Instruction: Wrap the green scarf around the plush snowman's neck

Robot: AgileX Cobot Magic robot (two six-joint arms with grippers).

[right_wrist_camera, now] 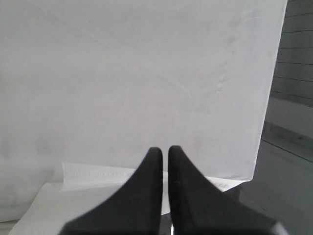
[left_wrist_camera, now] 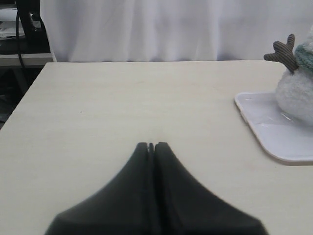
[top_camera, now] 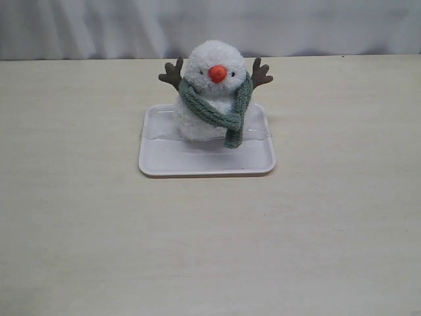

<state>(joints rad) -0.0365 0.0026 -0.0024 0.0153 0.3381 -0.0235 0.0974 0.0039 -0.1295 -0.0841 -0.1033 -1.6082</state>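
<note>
Exterior view: one scarfed snowman on one tray, open tabletop on every side

Nearest the camera, the pale table (top_camera: 197, 257) runs as one unbroken stretch from side to side. Beyond that sits a single white tray (top_camera: 197, 166) with rounded corners and open table to its left and right. One plush snowman (top_camera: 209, 85) stands upright on the tray's far half, so the tray's near half is free. One green scarf (top_camera: 205, 110) circles its neck under the orange nose (top_camera: 218, 73), and one end hangs down the front on the view's right side. Two brown twig arms (top_camera: 172, 74) stick up, one on each side of the head. Behind the snowman lies the table's far edge, then a white curtain (top_camera: 99, 26).

From the left wrist, the left gripper (left_wrist_camera: 151, 145) has its jaws pressed together on nothing. It sits high over the table, well apart from the tray's corner, with the table's side and far edges beyond it.

From the right wrist, the right gripper (right_wrist_camera: 165, 149) is drawn closed to a hairline slit, empty, and faces a white sheet (right_wrist_camera: 146, 73).
</note>
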